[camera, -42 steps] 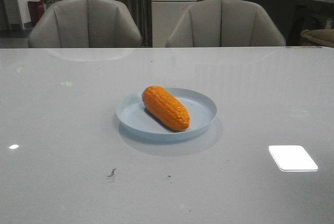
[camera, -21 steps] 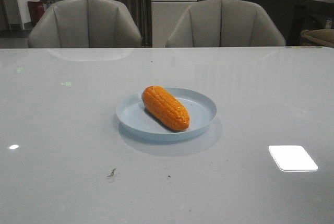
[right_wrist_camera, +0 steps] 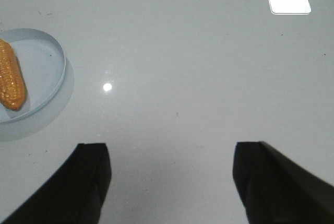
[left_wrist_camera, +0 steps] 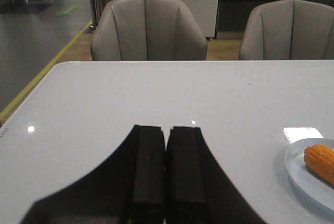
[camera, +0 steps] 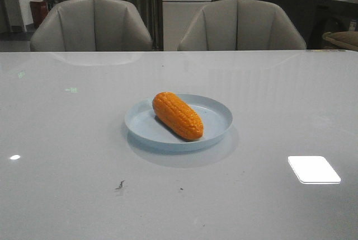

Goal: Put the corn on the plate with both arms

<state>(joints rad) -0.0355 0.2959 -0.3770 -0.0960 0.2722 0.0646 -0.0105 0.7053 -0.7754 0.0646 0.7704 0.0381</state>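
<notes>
The orange corn (camera: 178, 115) lies on the pale-blue plate (camera: 215, 114) in the middle of the table, its length slanted across the plate. Neither gripper shows in the front view. In the left wrist view my left gripper (left_wrist_camera: 167, 130) is shut and empty above bare table, with the plate (left_wrist_camera: 297, 169) and the corn (left_wrist_camera: 319, 162) off to one side. In the right wrist view my right gripper (right_wrist_camera: 169, 148) is open and empty above bare table, well apart from the plate (right_wrist_camera: 44, 72) and the corn (right_wrist_camera: 10, 80).
Two grey chairs (camera: 92, 24) (camera: 240, 24) stand behind the table's far edge. A bright light reflection (camera: 313, 169) and small dark specks (camera: 119, 184) mark the glossy white tabletop near the front.
</notes>
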